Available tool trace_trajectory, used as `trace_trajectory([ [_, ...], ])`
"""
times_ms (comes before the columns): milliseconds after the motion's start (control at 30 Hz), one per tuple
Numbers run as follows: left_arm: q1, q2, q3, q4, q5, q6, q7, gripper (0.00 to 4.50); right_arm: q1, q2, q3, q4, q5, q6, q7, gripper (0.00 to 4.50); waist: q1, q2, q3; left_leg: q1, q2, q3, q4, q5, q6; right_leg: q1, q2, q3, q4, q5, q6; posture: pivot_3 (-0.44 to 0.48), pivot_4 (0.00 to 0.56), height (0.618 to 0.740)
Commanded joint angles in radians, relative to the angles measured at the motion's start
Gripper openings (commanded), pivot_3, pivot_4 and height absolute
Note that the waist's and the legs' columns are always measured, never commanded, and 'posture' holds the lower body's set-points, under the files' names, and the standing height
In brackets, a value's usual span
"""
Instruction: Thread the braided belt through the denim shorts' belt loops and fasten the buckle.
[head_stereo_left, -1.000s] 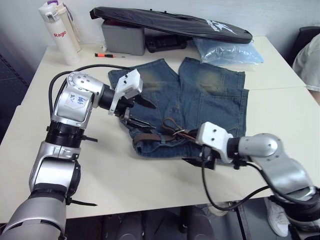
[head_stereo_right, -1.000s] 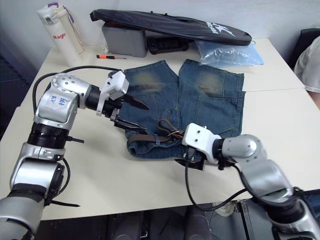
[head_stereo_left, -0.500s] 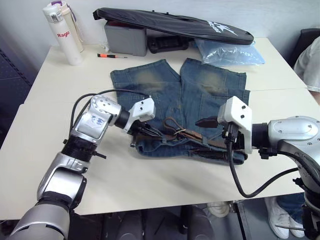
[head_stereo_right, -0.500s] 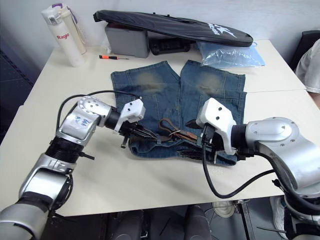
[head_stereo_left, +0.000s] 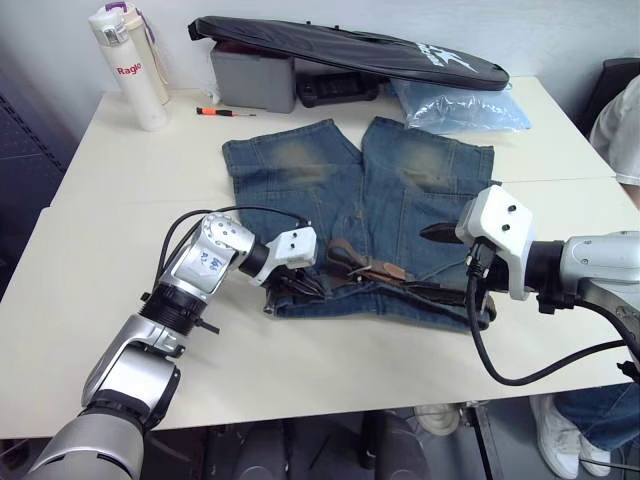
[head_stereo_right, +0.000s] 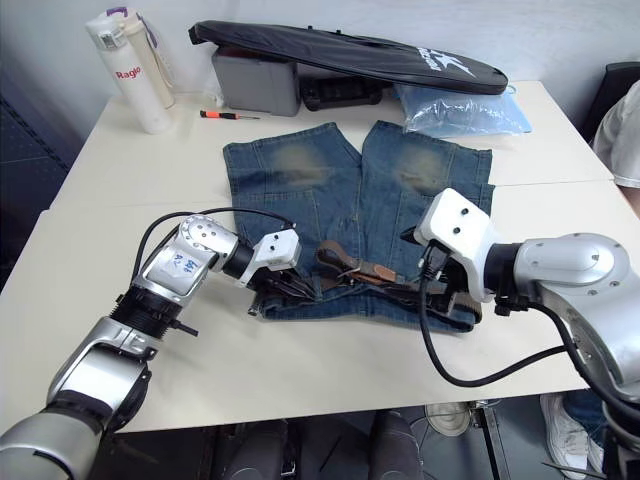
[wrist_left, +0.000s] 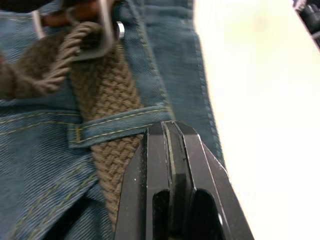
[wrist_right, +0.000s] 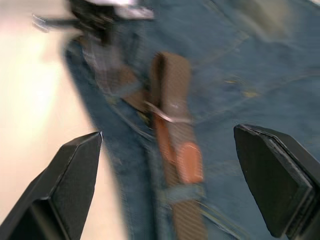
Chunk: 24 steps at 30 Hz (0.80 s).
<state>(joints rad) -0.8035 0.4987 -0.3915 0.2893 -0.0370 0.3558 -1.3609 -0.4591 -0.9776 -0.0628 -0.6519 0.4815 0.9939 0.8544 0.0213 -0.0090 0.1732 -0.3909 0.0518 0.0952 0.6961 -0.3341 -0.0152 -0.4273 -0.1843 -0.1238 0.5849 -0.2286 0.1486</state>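
Observation:
The denim shorts (head_stereo_left: 400, 190) lie flat on the table, waistband toward me. The braided belt (head_stereo_left: 372, 268) runs along that waistband, with a loose loop near the middle. In the left wrist view the belt (wrist_left: 102, 95) passes under a belt loop (wrist_left: 120, 131), and the silver buckle (wrist_left: 106, 31) lies just beyond it. My left gripper (wrist_left: 167, 127) is shut, its tips resting on the waistband at that loop's edge, near the shorts' left end (head_stereo_left: 300, 283). My right gripper (head_stereo_left: 450, 268) hangs open over the waistband's right part, fingers (wrist_right: 75, 165) spread wide either side of the belt (wrist_right: 172, 100).
Along the back edge stand a white bottle (head_stereo_left: 130, 65), an orange-handled screwdriver (head_stereo_left: 215, 111), a grey case (head_stereo_left: 250, 75), a long black bag (head_stereo_left: 350, 45) and a pale blue plastic bag (head_stereo_left: 455, 105). A person's sleeve (head_stereo_left: 625, 120) shows at the right edge.
My left gripper dropped from above the shorts to the waistband's left end and shut. My right arm rose a little over the right part of the waistband, staying open.

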Motion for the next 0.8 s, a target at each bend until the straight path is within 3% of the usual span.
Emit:
trace_trajectory([
  [33,0.05,0.014,-0.022,-0.048,0.006,0.028,0.0,0.09,-0.017,0.031,0.085,0.089,-0.082,-0.108,-0.036,4.5,-0.001,0.0,0.0,0.0,0.0,0.0,0.0,0.0,0.0,0.0,0.0,0.0,0.0,0.0,0.0,0.0,0.15,0.74],
  [267,0.057,0.021,-0.005,-0.079,0.004,0.053,0.029,0.09,-0.038,0.035,0.242,0.218,-0.23,-0.277,-0.015,4.5,-0.001,0.0,0.0,0.0,0.0,0.001,0.0,0.0,0.0,0.0,0.0,0.0,0.0,0.0,0.0,0.0,0.15,0.74],
  [700,0.035,0.029,0.027,-0.082,-0.014,0.049,0.041,0.09,-0.053,0.095,0.348,0.315,-0.384,-0.389,-0.078,4.5,-0.001,0.0,0.0,0.0,0.0,0.001,0.0,0.0,0.0,0.0,0.0,0.0,0.0,0.0,0.0,0.0,0.15,0.74],
  [767,0.036,0.029,0.027,-0.084,-0.014,0.047,0.042,0.0,-0.052,0.106,0.354,0.325,-0.404,-0.402,-0.08,3.74,-0.001,0.0,0.0,0.0,0.0,0.001,0.0,0.0,0.0,0.0,0.0,0.0,0.0,0.0,0.0,0.0,0.15,0.74],
  [800,0.036,0.028,0.027,-0.083,-0.015,0.046,0.043,0.0,-0.05,0.11,0.358,0.328,-0.416,-0.411,-0.078,3.11,-0.001,0.0,0.0,0.0,0.0,0.001,0.0,0.0,0.0,0.0,0.0,0.0,0.0,0.0,0.0,0.0,0.15,0.74],
])
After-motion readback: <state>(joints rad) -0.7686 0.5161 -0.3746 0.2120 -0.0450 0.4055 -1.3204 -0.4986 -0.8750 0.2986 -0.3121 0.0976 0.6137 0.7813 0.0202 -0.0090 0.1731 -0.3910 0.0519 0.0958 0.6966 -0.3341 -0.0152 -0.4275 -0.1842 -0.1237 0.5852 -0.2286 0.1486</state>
